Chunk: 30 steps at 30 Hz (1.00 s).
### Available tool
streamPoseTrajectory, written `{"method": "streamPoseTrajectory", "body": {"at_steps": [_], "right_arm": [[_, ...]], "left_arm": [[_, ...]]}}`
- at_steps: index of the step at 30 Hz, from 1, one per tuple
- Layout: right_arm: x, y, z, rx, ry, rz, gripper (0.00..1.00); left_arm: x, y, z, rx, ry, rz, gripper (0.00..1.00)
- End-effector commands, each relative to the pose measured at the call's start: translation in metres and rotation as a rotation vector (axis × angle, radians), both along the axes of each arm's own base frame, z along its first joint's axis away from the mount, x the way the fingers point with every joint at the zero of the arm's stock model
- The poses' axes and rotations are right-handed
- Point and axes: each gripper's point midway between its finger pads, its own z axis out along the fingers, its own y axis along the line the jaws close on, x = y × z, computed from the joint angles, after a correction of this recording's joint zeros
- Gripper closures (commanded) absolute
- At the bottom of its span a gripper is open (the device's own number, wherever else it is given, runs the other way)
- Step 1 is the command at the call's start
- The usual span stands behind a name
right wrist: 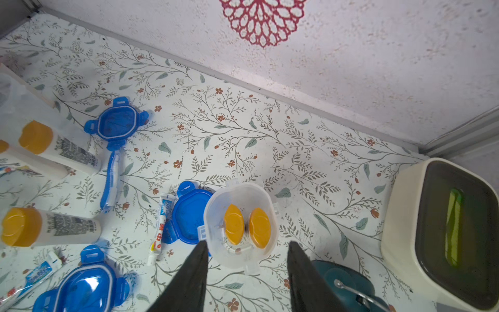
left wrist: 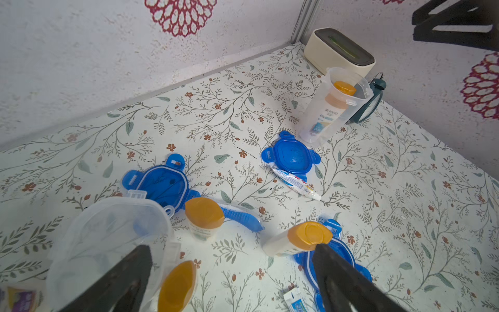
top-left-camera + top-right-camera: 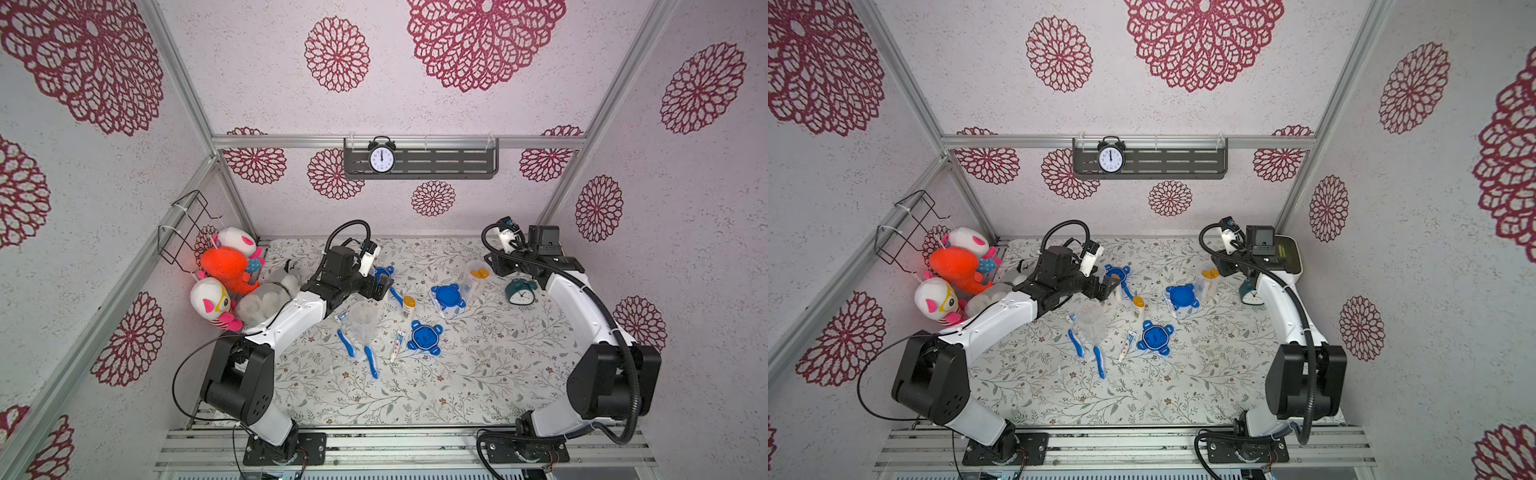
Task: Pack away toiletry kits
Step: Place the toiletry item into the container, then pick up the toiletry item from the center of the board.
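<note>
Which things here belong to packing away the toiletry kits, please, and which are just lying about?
For the job: clear jars, blue lids, blue toothbrushes, toothpaste tubes, orange-capped bottles.

Lying about: plush toys, teal alarm clock, cream box, black shelf clock.
</note>
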Motion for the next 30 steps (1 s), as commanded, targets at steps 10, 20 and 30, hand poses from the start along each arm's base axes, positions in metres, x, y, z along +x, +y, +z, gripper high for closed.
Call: {"method": "streamPoseTrajectory", "body": {"at_steps": [10,20,30], "right_arm": [[-0.051,0.113,-0.084,0.199,0.287,-0.137,0.55],[-0.020,0.133,-0.133,0.125,0.406,-0.233,0.56],[0.009,0.141,-0.171,0.041,0.456,-0.243,0.63]], "left_arm": [[-0.011,0.024,0.009,-0.025,-0.026,0.043,0.02],[-0.022,0.031,0.005,-0.031,-0.017,0.062,0.03],[-0.024,0.033,0.004,-0.026,-0.021,0.061,0.02]]}}
